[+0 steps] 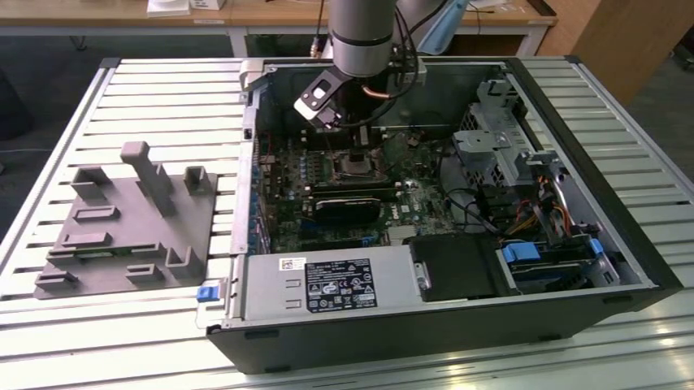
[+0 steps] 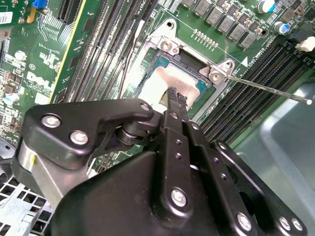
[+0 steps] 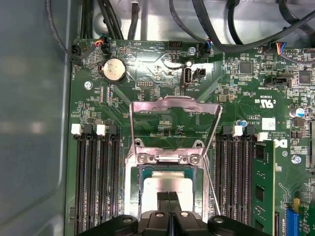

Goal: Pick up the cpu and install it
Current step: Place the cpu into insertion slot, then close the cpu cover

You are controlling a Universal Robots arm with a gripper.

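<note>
Tool over socket, cpu seated in it.
On ext. view's left I see the grey tray on the table; right of it the open PC case, where my tool's clenched empty, tips just above the flat-lying cpu, socket's metal frame flipped up.

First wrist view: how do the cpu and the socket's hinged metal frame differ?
The cpu is a solid pale silver square; the metal frame is a plate with an open middle, board showing through. The cpu lies flat in the socket; the metal frame is swung open off it. The gripper, shut, is over the cpu, apart from the metal frame. Both are shiny metal.
</note>
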